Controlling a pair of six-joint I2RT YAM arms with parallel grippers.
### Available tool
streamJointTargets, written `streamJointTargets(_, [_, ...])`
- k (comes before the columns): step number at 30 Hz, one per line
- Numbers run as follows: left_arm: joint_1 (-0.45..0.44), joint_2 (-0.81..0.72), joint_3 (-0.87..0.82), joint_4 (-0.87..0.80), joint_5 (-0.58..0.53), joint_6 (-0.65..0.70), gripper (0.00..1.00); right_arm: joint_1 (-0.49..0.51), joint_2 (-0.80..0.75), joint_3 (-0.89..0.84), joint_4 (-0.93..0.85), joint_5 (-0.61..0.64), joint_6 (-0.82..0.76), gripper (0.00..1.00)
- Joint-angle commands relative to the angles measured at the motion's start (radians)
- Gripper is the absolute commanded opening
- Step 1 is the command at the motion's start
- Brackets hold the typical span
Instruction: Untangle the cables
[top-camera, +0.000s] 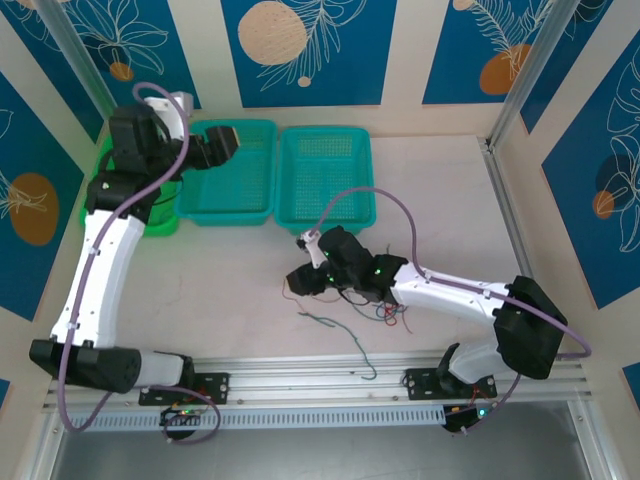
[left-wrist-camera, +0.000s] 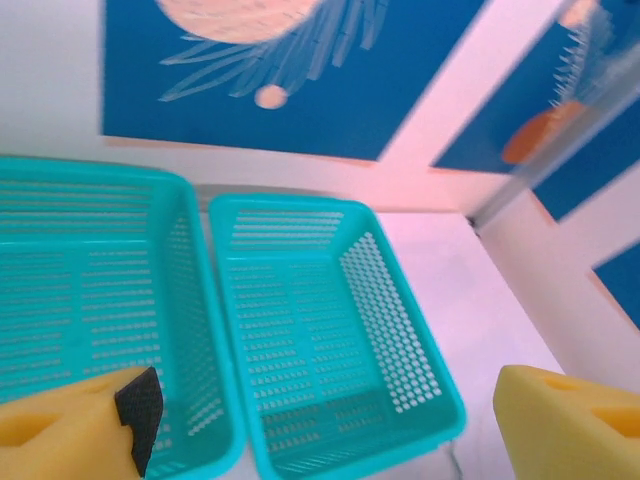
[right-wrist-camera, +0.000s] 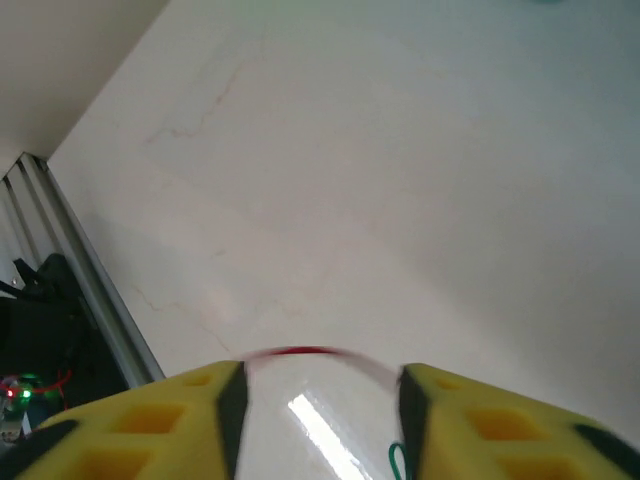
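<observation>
Cables of hair-thin flexible wire, red, blue and dark green (top-camera: 385, 313), lie on the pale table (top-camera: 220, 290) on the near side of the right-hand teal plastic mesh basket (top-camera: 325, 218), well apart from it, in a loose knot partly under the white right arm (top-camera: 450, 295). From there the dark green wire (top-camera: 345, 332) runs free, and its long axis slants away from the basket, toward the near right. The black right gripper (top-camera: 298, 280) sits between the basket and this green wire, low over the table and pointing left, so the knot lies behind and beside it, not ahead. I judge that the coming move depends on this relation: a pull to the left would draw one strand away from the knot. The right arm is clearly the nearer one. The left gripper (top-camera: 228, 143) hangs over the second teal mesh basket (top-camera: 225, 205), just beside the first on its left and well apart from the cables; its yellow fingers (left-wrist-camera: 60, 430) stand wide apart with nothing between them. The right wrist view adds what the top view is too coarse for. There, a red wire (right-wrist-camera: 300, 352) arcs across the gap between the yellow fingers (right-wrist-camera: 180, 420), which stand apart and are not closed on it; whether it touches the pads I cannot tell. A bit of green wire (right-wrist-camera: 397, 460) lies by the right-hand finger.
</observation>
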Motion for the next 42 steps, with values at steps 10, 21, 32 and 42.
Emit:
streamJointTargets(10, [-0.447,-0.062,-0.265,0.078,0.072,0.25,0.84,-0.324,-0.481,-0.218,-0.337,0.11,0.309,0.45])
streamJointTargets(21, [-0.86,0.299,-0.362,0.317,0.03,0.043,0.69,-0.61,-0.496,-0.22,-0.896,0.002,0.51,0.48])
streamJointTargets(32, [-0.927,0.372,-0.458,0.527,-0.095,0.126,0.68,-0.845,-0.443,-0.409,-0.712,-0.266,0.496,0.18])
streamJointTargets(42, [-0.927,0.371,-0.487,0.561,-0.106,0.113,0.68,-0.846,-0.428,-0.442,-0.592,-0.276,0.522,0.29])
